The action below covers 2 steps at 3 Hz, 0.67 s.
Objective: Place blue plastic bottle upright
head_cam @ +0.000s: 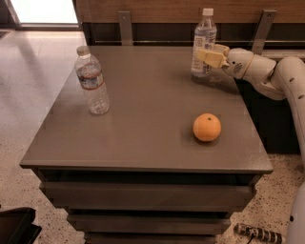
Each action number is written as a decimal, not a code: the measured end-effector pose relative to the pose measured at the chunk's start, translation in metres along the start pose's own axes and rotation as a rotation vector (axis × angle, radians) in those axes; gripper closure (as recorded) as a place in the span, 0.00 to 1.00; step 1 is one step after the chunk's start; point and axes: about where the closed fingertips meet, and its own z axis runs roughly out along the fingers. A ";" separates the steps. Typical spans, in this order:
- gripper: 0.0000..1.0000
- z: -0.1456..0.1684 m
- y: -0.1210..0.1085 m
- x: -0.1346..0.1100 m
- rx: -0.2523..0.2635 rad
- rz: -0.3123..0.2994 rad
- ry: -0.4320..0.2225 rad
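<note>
The blue plastic bottle (203,44) stands upright on the far right corner of the grey table (143,143), white cap on top and a pale printed label wrapped round most of its body. The gripper (209,54) is right up against the bottle's right side, about level with the lower label, its yellowish tip overlapping the bottle from where I stand. Whether the jaws are clamped on the bottle or only set about it I cannot tell. The white arm (269,74) reaches in from the right edge, bent at a rounded joint just beyond the table's side. Over on the left half of the table, well apart from all this, a second clear bottle (92,81) with a blue-and-red label band also stands upright. An orange (207,127) sits alone towards the front right, between the gripper's corner and the near edge, touching nothing. Below the tabletop are stacked drawer fronts (143,195). Behind the table runs a wooden wall panel (167,9) with two metal brackets (125,26), and the floor (33,76) is pale and speckled.
</note>
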 end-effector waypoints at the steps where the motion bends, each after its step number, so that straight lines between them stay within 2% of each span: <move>1: 1.00 -0.002 -0.001 -0.004 0.003 -0.037 -0.018; 2: 1.00 -0.004 -0.002 -0.005 0.008 -0.073 -0.025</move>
